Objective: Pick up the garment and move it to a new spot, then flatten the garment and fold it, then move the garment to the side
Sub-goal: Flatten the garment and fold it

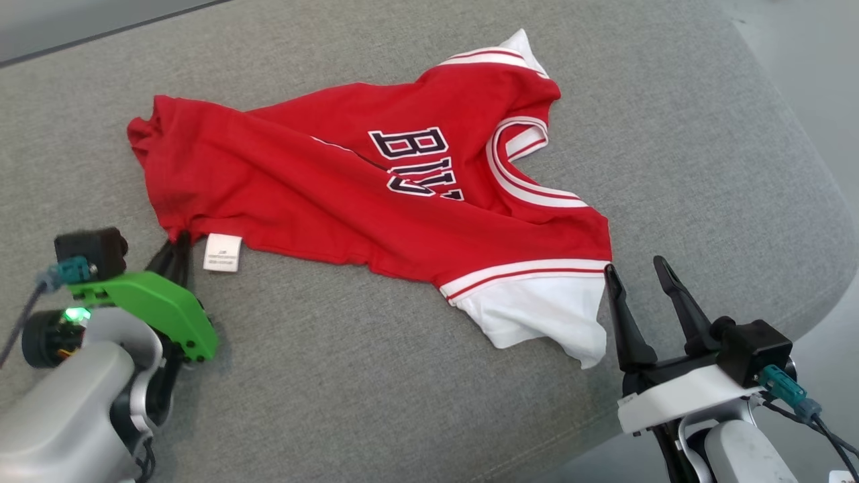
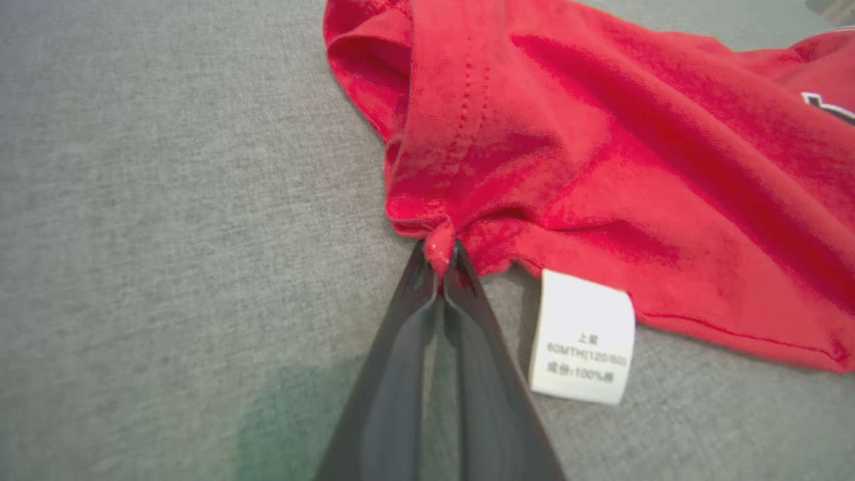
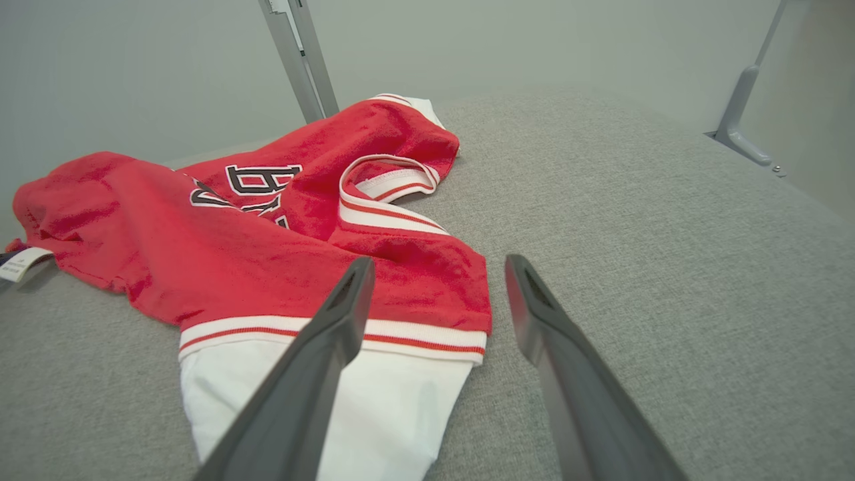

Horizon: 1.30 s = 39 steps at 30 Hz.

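I'm watching the left pincer [image 2: 441, 257] pinching the near-left hem corner of the red garment [image 1: 322, 194] | garment lying crumpled across the grey worktop [image 1: 402, 376] | right pincer [image 1: 634, 267] gaping, hovering just beside the white sleeve [image 1: 537, 312]

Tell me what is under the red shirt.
The red shirt lies crumpled on the grey cushion, which shows all round it. A white label sticks out at its hem. Whatever the cloth covers in the middle cannot be seen.
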### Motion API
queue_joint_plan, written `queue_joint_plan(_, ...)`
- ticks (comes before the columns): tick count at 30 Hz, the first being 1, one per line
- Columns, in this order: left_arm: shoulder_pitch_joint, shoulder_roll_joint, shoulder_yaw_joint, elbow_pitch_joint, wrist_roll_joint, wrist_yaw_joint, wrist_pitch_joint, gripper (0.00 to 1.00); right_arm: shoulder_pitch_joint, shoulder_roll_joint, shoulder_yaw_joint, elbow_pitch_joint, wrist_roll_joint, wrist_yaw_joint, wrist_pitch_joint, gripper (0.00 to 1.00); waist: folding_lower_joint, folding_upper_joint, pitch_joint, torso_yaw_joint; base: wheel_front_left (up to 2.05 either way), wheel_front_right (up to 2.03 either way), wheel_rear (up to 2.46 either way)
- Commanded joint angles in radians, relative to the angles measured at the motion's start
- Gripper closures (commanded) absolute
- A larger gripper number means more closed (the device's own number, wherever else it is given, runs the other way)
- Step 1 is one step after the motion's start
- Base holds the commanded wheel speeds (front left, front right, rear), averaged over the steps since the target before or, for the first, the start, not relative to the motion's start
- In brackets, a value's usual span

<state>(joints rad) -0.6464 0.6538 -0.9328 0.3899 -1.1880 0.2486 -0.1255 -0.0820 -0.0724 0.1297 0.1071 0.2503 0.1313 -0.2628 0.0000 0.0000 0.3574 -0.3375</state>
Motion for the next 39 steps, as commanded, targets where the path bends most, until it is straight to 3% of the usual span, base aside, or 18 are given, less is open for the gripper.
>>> queue_joint_plan(1,0.046,0.006,0.004,-0.044,-0.007,0.024,-0.027,1.0,0.02,-0.008,-0.004,0.0,-0.007,-0.001,-0.003,0.0,0.0,0.0,-0.054,0.052,0.0,0.0,0.0)
queue_joint_plan(9,0.314,0.065,0.085,-0.442,0.008,0.238,-0.133,1.0,0.058,-0.046,-0.036,-0.027,-0.02,-0.001,-0.003,0.0,0.0,0.0,-0.107,0.178,0.0,0.0,0.0)
queue_joint_plan(13,0.448,0.033,0.161,-0.525,-0.003,0.271,-0.14,1.0,0.061,-0.07,-0.034,-0.037,-0.026,-0.001,-0.003,0.0,0.0,0.0,-0.115,0.231,0.0,0.0,0.0)
queue_joint_plan(17,0.531,-0.027,0.229,-0.493,0.028,0.255,-0.14,1.0,0.058,-0.089,-0.027,-0.037,-0.028,-0.001,-0.003,0.0,0.0,0.0,-0.13,0.254,0.0,0.0,0.0)
queue_joint_plan(18,0.546,-0.043,0.254,-0.47,0.056,0.251,-0.14,0.85,0.057,-0.093,-0.026,-0.038,-0.029,-0.001,-0.003,0.0,0.0,0.0,-0.133,0.256,0.0,0.0,0.0)
queue_joint_plan(19,0.552,-0.064,0.279,-0.453,0.093,0.239,-0.14,0.59,0.056,-0.095,-0.025,-0.039,-0.029,-0.001,-0.003,0.0,0.0,0.0,-0.137,0.256,0.0,0.0,0.0)
queue_joint_plan(20,0.568,-0.101,0.308,-0.441,0.099,0.224,-0.14,0.18,0.056,-0.097,-0.025,-0.041,-0.029,-0.001,-0.003,0.0,0.0,0.0,-0.142,0.256,0.0,0.0,0.0)
queue_joint_plan(21,0.595,-0.122,0.322,-0.413,0.119,0.21,-0.138,0.0,0.056,-0.1,-0.022,-0.043,-0.031,-0.001,-0.003,0.0,0.0,0.0,-0.147,0.253,0.0,0.0,0.0)
queue_joint_plan(29,0.712,-0.255,0.549,-0.385,0.373,0.092,-0.139,0.0,0.063,-0.137,-0.045,-0.101,-0.048,-0.001,-0.003,0.0,0.0,0.0,-0.194,0.221,0.0,0.0,0.0)
queue_joint_plan(39,0.89,-0.468,0.813,-0.426,0.776,-0.124,-0.139,0.0,0.149,-0.153,-0.129,-0.161,-0.067,-0.001,-0.003,0.0,0.0,0.0,-0.331,0.206,0.0,0.0,0.0)
